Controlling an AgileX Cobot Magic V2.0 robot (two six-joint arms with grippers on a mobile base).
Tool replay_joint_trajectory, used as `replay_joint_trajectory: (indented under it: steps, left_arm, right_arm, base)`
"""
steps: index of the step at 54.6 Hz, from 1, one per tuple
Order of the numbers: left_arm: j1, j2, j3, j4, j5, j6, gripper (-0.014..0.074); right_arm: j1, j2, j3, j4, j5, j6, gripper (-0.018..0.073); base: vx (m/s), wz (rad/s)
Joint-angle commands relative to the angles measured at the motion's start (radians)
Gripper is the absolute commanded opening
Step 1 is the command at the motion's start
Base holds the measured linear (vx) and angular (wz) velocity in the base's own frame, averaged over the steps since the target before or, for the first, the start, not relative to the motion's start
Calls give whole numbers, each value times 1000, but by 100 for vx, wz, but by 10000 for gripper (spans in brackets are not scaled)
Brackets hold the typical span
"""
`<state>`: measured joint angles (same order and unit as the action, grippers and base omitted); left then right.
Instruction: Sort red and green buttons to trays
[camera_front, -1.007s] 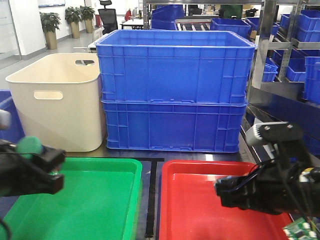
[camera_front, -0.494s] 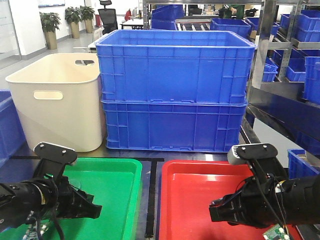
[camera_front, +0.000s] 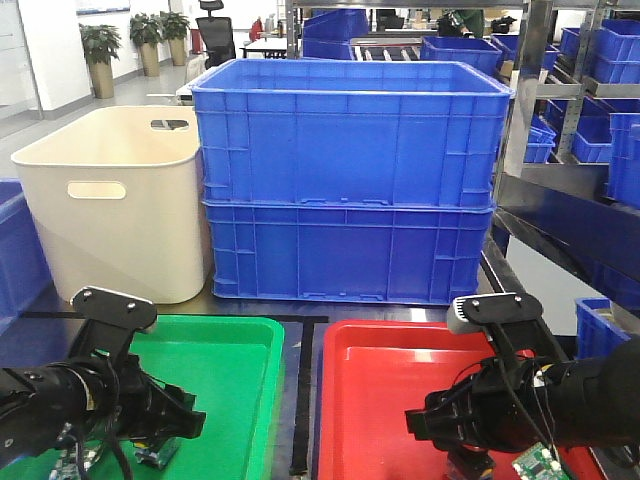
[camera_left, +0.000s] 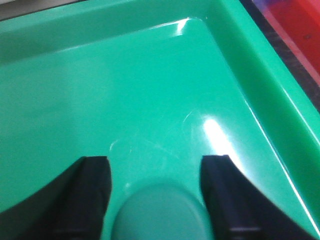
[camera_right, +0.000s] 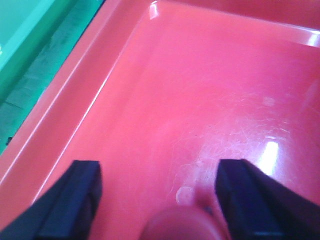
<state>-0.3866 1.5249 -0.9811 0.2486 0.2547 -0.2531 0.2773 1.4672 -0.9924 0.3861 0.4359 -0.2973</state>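
The green button (camera_left: 162, 212) sits low between the fingers of my left gripper (camera_left: 155, 160), just above the floor of the green tray (camera_left: 150, 75); its cap fills the gap and the gripper is shut on it. In the front view this gripper (camera_front: 165, 425) is down inside the green tray (camera_front: 230, 370), with the button's base (camera_front: 152, 455) under it. My right gripper (camera_right: 159, 167) is open low over the red tray (camera_right: 200, 75). The red button (camera_right: 182, 225) lies near its right finger, with a gap to the left finger. In the front view the right gripper (camera_front: 440, 425) hangs inside the red tray (camera_front: 390, 380).
Two stacked blue crates (camera_front: 350, 180) stand right behind the trays, with a cream tub (camera_front: 115, 200) to their left. A dark strip of table (camera_front: 300, 400) separates the trays. Shelving with more blue bins (camera_front: 600, 100) runs along the right.
Both arms have come down from above the trays into them. The left gripper carried the green button down with it. The right gripper now sits lower and further left.
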Motion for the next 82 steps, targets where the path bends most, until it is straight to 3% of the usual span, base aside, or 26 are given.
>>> replay_joint_trajectory:
  steps: [1, 12, 26, 40, 58, 82]
  left_arm:
    - [-6, -36, -36, -1, -76, -6, 596]
    - [-6, -65, -36, 7, -96, -7, 593]
    - [-6, -250, -36, 7, -111, -7, 594]
    - [-6, -512, -33, -21, 35, -18, 594]
    - [-6, -770, 174, -20, -11, -17, 594]
    - [-6, -805, 205, -20, 0, -15, 594]
  right_arm:
    - [-1, -29, -38, 7, -70, 1, 600]
    - [-1, -45, -38, 7, -71, 1, 588]
    - [-1, -227, -38, 6, -99, -3, 552]
    - [-1, -432, -33, -62, 55, -9, 545]
    - [-1, -459, -33, -57, 71, -7, 545]
    - [-1, -459, -33, -57, 71, -8, 545]
  base:
    - [0, 0]
    - [0, 0]
    - [0, 0]
    - [0, 0]
    - [0, 0]
    - [0, 0]
